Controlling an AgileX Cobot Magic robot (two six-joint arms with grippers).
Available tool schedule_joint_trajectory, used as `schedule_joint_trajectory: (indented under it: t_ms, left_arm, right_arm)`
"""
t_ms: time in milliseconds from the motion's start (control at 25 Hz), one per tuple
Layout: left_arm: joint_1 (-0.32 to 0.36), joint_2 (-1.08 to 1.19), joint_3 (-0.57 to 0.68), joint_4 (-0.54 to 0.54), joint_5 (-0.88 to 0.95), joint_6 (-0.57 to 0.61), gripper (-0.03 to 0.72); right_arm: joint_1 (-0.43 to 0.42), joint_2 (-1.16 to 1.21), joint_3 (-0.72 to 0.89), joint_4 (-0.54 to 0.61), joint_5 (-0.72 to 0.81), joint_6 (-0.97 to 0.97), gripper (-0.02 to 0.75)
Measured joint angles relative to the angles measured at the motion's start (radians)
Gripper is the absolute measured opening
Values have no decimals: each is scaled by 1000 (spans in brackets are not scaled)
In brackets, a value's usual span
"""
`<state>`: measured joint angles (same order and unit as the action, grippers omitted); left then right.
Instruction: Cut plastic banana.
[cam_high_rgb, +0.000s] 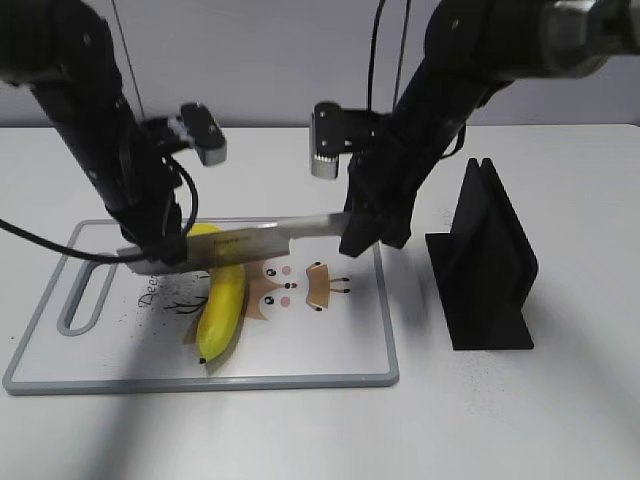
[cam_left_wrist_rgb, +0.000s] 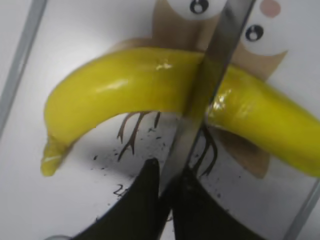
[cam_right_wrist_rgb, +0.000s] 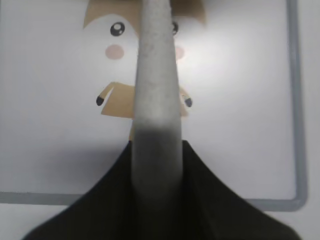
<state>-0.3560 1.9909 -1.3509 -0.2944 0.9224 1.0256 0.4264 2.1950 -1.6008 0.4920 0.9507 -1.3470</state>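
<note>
The yellow plastic banana (cam_high_rgb: 222, 305) lies on the white cutting board (cam_high_rgb: 200, 380), curved, with its far end under a knife. The knife's steel blade (cam_high_rgb: 270, 235) lies across the banana's upper part. My left gripper (cam_high_rgb: 160, 250) is shut on the blade's tip end. My right gripper (cam_high_rgb: 365, 235) is shut on the handle end. In the left wrist view the blade (cam_left_wrist_rgb: 215, 75) crosses the banana (cam_left_wrist_rgb: 125, 85) between my shut jaws (cam_left_wrist_rgb: 170, 175). In the right wrist view the grey knife (cam_right_wrist_rgb: 156, 90) runs out from my jaws (cam_right_wrist_rgb: 157, 150). I cannot tell whether the banana is split.
A black knife stand (cam_high_rgb: 485, 265) stands on the table right of the board. The board has a handle slot (cam_high_rgb: 85, 295) at its left end and a printed deer picture (cam_high_rgb: 300, 285) in the middle.
</note>
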Motion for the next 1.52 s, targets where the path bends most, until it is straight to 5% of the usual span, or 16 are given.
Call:
schedule_joint_trajectory:
  t_ms: [760, 1200, 1320, 1520]
  left_arm:
    - [-9, -101, 67, -14, -26, -90, 85]
    - [-10, -350, 70, -16, 41, -5, 67]
    - [-7, -351, 70, -38, 34, -2, 158]
    - [-6, -353, 70, -82, 44, -6, 536]
  right_arm:
    - [13, -108, -2, -67, 37, 41, 167]
    - [16, -282, -2, -22, 86, 42, 166]
    - [16, -282, -2, -16, 101, 54, 162]
    - [16, -282, -2, -15, 114, 73, 162]
